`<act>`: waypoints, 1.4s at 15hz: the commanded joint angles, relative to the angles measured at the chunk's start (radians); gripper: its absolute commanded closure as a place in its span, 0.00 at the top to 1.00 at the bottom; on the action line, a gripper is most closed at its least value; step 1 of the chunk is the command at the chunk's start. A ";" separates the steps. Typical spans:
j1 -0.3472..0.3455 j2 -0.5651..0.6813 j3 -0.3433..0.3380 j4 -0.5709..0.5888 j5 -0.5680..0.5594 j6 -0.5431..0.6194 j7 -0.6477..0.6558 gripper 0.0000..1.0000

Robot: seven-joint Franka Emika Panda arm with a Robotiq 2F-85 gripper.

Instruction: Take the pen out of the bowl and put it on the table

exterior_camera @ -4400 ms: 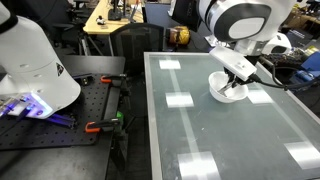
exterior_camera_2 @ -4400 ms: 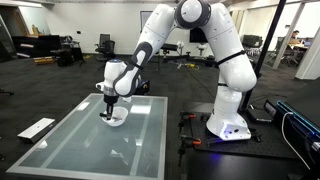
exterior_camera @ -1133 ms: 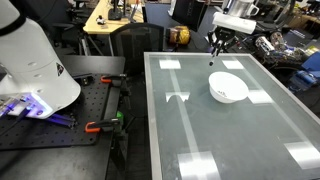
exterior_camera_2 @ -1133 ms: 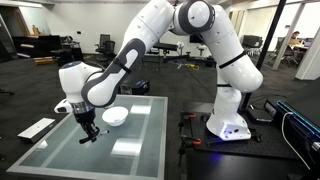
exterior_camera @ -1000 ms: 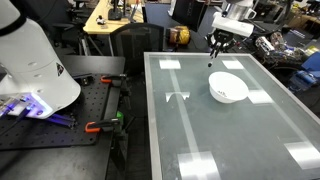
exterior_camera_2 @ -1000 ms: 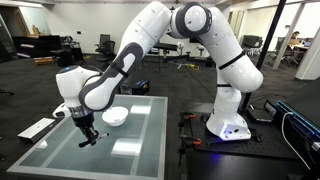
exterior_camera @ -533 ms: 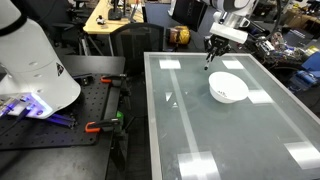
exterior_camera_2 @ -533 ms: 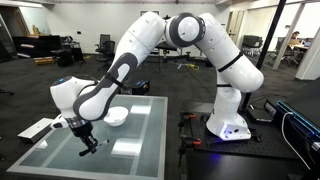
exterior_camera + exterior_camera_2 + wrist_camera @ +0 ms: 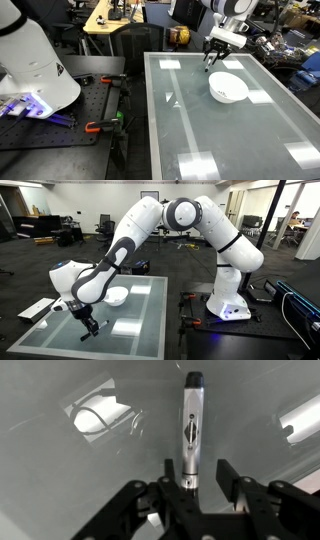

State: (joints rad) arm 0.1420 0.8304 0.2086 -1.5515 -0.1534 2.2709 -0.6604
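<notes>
The white bowl stands on the greenish glass table and shows empty in both exterior views. My gripper is low over the glass beside the bowl, near a table edge. In the wrist view the grey pen with a dark tip lies along the glass. Its near end sits between my gripper's two fingers. The fingers stand apart, with a gap showing on each side of the pen. The pen pokes out as a short dark stick.
A black perforated workbench with clamps adjoins the table next to the white robot base. A flat white object lies on the floor by the table. Chairs and desks stand behind.
The gripper carried the pen from the bowl across the table, then sank towards the glass over the last second. The bowl stayed put.
</notes>
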 commanded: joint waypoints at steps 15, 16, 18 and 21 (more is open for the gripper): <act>-0.035 -0.348 -0.037 -0.310 -0.013 0.130 0.170 1.00; -0.042 -0.375 -0.035 -0.341 -0.007 0.147 0.176 1.00; -0.050 -0.427 -0.036 -0.398 -0.002 0.182 0.187 1.00; -0.065 -0.490 -0.034 -0.469 0.007 0.224 0.189 1.00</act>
State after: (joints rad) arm 0.0926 0.4370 0.1730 -1.9056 -0.1518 2.4375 -0.5007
